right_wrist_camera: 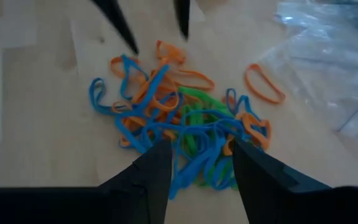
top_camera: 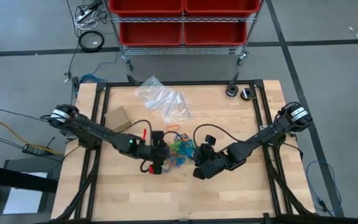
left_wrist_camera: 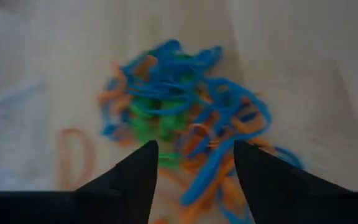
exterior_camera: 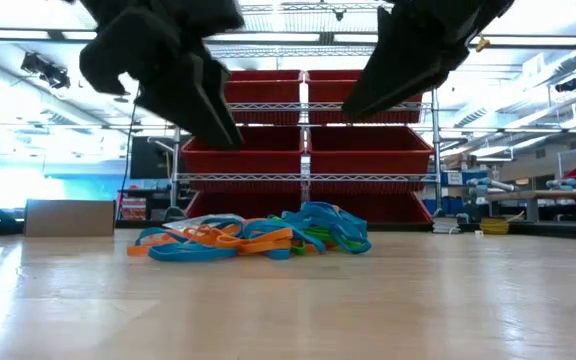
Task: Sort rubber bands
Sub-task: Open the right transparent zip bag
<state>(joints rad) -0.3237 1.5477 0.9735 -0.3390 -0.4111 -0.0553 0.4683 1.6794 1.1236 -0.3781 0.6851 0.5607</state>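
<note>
A: Why do the left claw (left_wrist_camera: 191, 163) and the right claw (right_wrist_camera: 197, 163) hang open?

B: The rubber bands (top_camera: 178, 151) lie tangled mid-desk (top_camera: 241, 193) between them, none picked yet.

Light is bright and even, coming from ceiling strip lamps seen across the room in the low view. Shadows on the table (top_camera: 229, 193) are faint. The left wrist view is heavily blurred, the rubber bands (left_wrist_camera: 185, 124) beyond the left gripper (left_wrist_camera: 194, 165) smeared; the right wrist view is sharper.
</note>
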